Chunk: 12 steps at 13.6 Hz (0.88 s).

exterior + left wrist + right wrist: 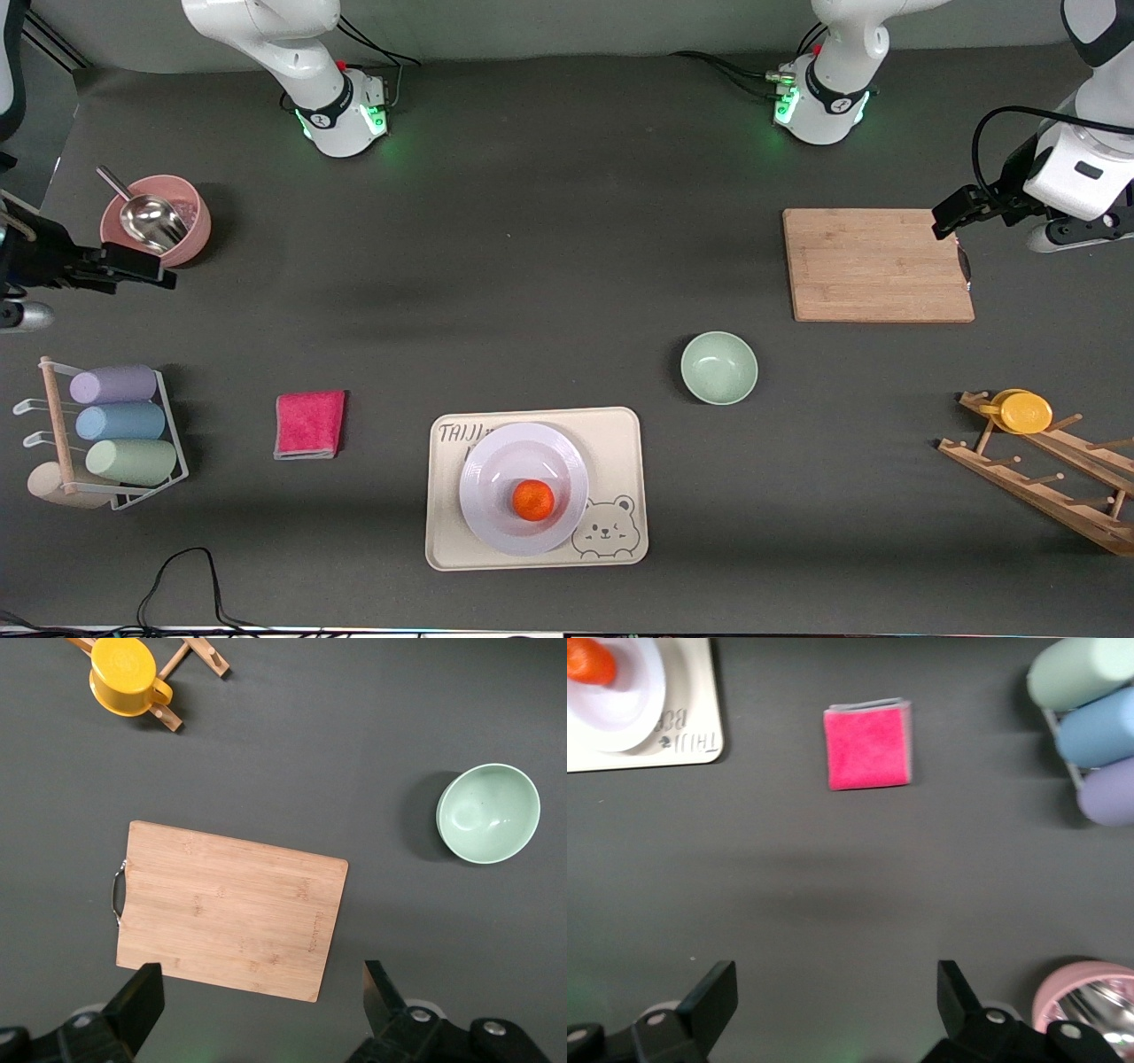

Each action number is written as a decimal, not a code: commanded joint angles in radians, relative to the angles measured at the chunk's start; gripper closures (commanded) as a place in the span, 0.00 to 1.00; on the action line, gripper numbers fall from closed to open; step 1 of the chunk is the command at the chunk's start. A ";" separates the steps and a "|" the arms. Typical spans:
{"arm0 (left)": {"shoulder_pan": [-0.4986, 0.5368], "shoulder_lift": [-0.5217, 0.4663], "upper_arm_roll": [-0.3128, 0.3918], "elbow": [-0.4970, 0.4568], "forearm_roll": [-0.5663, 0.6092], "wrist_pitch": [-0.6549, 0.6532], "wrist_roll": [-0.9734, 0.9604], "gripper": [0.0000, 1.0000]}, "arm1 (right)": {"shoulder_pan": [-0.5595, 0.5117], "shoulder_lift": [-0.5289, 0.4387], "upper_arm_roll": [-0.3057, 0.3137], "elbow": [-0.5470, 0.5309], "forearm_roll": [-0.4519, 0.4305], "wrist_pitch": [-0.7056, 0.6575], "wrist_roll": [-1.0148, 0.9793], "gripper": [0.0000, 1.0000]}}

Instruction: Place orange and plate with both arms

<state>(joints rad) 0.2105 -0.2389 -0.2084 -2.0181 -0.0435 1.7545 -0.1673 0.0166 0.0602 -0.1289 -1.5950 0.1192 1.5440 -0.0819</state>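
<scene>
The orange (pixel 533 501) lies in the white plate (pixel 483 470), which stands on the cream bear tray (pixel 620 443) near the front camera. The orange (pixel 589 660) and the plate (pixel 642 700) also show at the edge of the right wrist view. My left gripper (pixel 948 220) is open and empty, up in the air by the cutting board's edge at the left arm's end; its fingers (pixel 142 997) stand wide apart. My right gripper (pixel 159 273) is open and empty beside the pink bowl at the right arm's end, also seen in its wrist view (pixel 837 988).
A pale-green bowl (pixel 718 368) and a wooden cutting board (pixel 877 264) lie toward the left arm's end. A wooden rack with a yellow mug (pixel 1023 412) is there too. A pink cloth (pixel 309 424), a rack of pastel cups (pixel 115 434) and a pink bowl with a scoop (pixel 155 221) are toward the right arm's end.
</scene>
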 commanded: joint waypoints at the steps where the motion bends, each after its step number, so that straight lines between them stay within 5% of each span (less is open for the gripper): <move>1: -0.002 -0.017 0.001 0.002 0.014 -0.021 -0.017 0.00 | 0.019 -0.040 0.005 0.004 -0.078 -0.019 0.040 0.00; 6: -0.002 -0.017 0.001 0.002 0.014 -0.020 -0.017 0.00 | 0.017 0.067 0.011 0.158 -0.099 -0.004 0.041 0.00; 12: -0.002 -0.017 0.001 0.002 0.014 -0.020 -0.017 0.00 | 0.023 0.010 0.011 0.067 -0.101 0.048 0.045 0.00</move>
<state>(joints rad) 0.2107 -0.2389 -0.2083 -2.0180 -0.0430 1.7545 -0.1685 0.0322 0.1042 -0.1218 -1.4964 0.0452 1.5750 -0.0702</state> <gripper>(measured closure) 0.000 0.000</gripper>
